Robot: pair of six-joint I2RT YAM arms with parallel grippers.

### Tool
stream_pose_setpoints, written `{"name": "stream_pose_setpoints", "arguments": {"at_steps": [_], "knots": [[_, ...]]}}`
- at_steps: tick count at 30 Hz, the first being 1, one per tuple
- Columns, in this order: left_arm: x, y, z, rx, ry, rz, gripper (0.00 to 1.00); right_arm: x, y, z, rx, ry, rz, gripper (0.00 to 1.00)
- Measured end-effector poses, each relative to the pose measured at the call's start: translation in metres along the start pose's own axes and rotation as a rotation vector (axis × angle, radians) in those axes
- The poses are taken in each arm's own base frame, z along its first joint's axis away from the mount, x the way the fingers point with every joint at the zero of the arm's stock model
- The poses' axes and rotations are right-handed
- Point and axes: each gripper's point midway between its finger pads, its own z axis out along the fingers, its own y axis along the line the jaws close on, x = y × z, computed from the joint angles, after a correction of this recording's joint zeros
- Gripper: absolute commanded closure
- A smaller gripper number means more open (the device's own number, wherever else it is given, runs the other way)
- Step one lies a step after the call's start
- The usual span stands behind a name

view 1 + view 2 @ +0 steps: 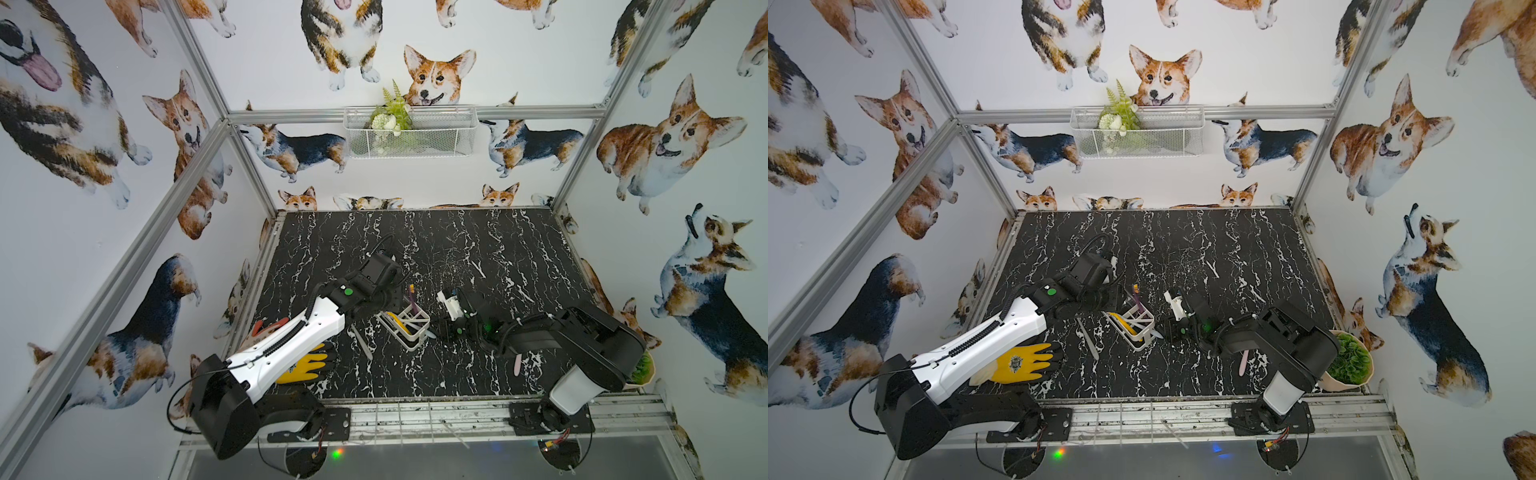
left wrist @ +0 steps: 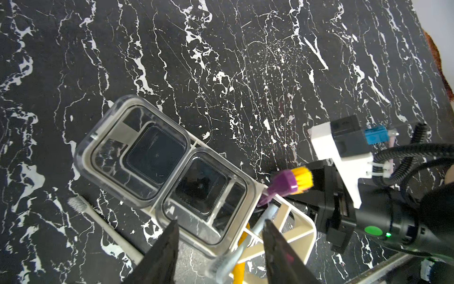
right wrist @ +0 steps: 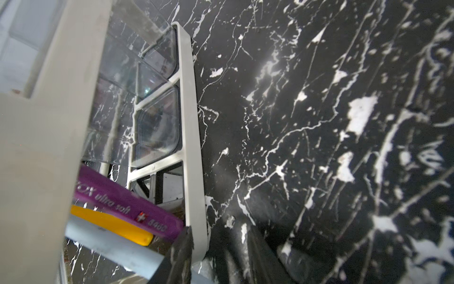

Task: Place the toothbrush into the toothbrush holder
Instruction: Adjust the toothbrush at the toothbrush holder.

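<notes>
Toothbrush (image 1: 413, 299), purple, leaned head-up in holder's (image 3: 191, 123) open end cell, w/ grey brush (image 2: 228, 260) & yellow brush (image 3: 110, 226) beside it; holder sat mid-table. L gripper (image 2: 221, 221) hung at holder's 11 o'clock, jaws apart, straddling grey brush. R gripper (image 3: 216, 236) was at 3 o'clock, jaws either side of holder's end rim; couldn't tell if clamped. Risks: R pull could tip the prob. light holder, spilling brushes; L closing might snag grey brush, levering purple one out.
</notes>
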Motion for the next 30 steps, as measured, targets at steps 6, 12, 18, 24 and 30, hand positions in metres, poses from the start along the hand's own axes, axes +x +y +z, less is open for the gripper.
{"name": "stream_pose_setpoints", "arguments": {"at_steps": [6, 12, 18, 24, 30], "knots": [[0.008, 0.01, 0.006, -0.021, 0.085, -0.005, 0.38, 0.002, 0.0, -0.003, 0.0, 0.0, 0.004, 0.6], [0.024, 0.01, 0.018, -0.016, 0.183, 0.008, 0.41, 0.003, 0.0, -0.004, 0.002, 0.002, 0.012, 0.6], [0.032, 0.005, 0.017, 0.014, 0.226, 0.018, 0.48, 0.004, -0.001, -0.005, 0.003, 0.003, 0.017, 0.6], [0.04, 0.007, 0.018, 0.004, 0.266, 0.025, 0.51, 0.004, -0.001, -0.005, 0.003, 0.0, 0.018, 0.6], [0.047, 0.009, 0.02, 0.002, 0.292, 0.023, 0.51, 0.004, -0.001, -0.005, 0.001, -0.004, 0.017, 0.6]]}}
